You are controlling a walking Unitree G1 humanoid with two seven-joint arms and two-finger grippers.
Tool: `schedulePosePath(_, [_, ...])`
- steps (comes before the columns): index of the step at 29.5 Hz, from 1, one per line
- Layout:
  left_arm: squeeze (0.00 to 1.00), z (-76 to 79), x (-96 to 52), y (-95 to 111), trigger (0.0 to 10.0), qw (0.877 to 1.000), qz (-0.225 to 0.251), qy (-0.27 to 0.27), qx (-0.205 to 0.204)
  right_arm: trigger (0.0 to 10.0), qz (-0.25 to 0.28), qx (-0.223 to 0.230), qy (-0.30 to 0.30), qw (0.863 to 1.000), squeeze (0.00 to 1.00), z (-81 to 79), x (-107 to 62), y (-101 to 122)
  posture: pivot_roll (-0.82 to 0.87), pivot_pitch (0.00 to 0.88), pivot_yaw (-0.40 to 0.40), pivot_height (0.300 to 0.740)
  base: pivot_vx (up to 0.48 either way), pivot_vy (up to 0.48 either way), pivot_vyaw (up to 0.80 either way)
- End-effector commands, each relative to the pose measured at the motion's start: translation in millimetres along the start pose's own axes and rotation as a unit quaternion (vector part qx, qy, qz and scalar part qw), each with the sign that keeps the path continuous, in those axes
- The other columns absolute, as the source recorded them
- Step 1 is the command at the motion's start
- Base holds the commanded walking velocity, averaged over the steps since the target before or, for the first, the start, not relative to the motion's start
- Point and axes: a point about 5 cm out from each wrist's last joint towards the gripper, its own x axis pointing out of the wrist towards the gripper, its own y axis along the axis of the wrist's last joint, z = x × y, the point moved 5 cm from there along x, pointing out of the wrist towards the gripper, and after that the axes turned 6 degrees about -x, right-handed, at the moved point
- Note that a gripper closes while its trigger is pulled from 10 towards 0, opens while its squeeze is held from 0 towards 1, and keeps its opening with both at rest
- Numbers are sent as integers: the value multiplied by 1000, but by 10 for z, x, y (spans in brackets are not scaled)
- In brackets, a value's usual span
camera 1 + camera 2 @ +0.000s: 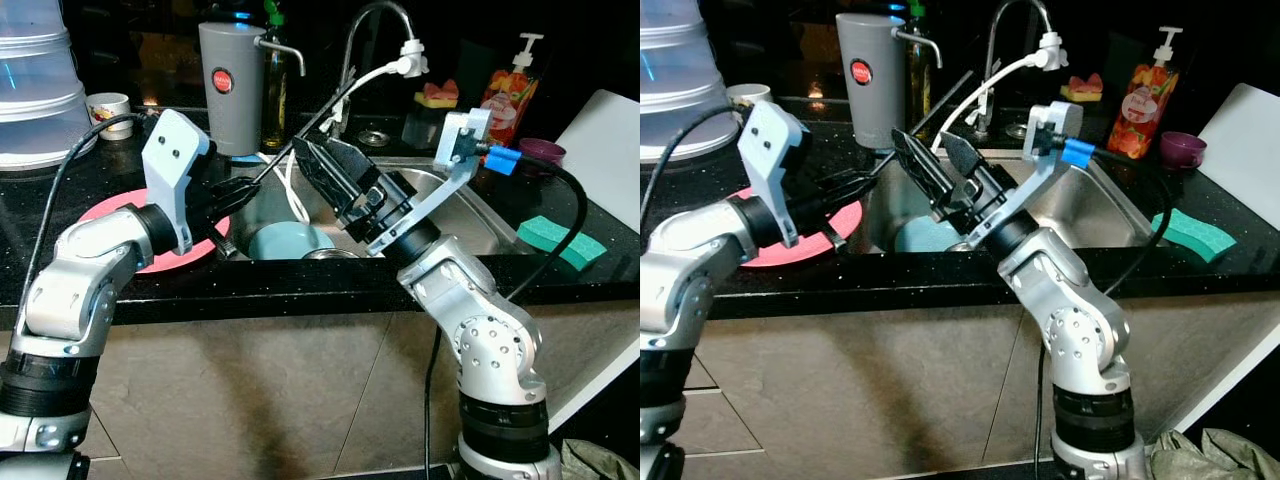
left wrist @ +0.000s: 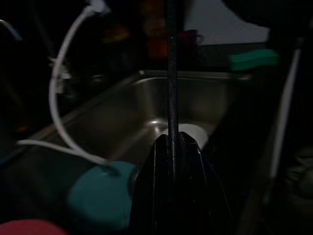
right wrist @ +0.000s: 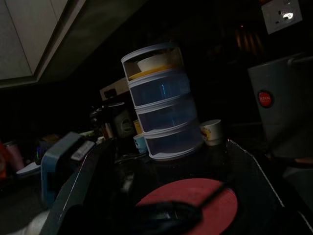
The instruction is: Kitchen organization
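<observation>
My left gripper hovers over the sink's left edge, shut on a thin black stick that slants up toward the faucet. The left wrist view shows the stick rising from between the closed fingers. Just right of it, my right gripper is over the sink with its two fingers spread, holding nothing. A teal bowl lies in the steel sink below both grippers. A red plate sits on the black counter under my left arm.
A grey dispenser, a dark bottle and a looping white hose stand behind the sink. Stacked plastic containers and a white cup are at far left. A soap bottle, purple cup and green sponge are at right.
</observation>
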Motion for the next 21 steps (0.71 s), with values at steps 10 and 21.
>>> schedulePosePath(10, [0, -58, -17, 112, 10000, 999, 17, 26, -21, 10000, -7, 1, -75, 997, 0, 286, -22, -4, 100, 115, -72, 740, 0, 0, 0])
schedulePosePath(21, [0, 120, -82, 56, 10000, 999, 10, -23, -43, 10000, 10, 16, -144, 989, 0, 570, -74, 77, 103, 121, -72, 740, 0, 0, 0])
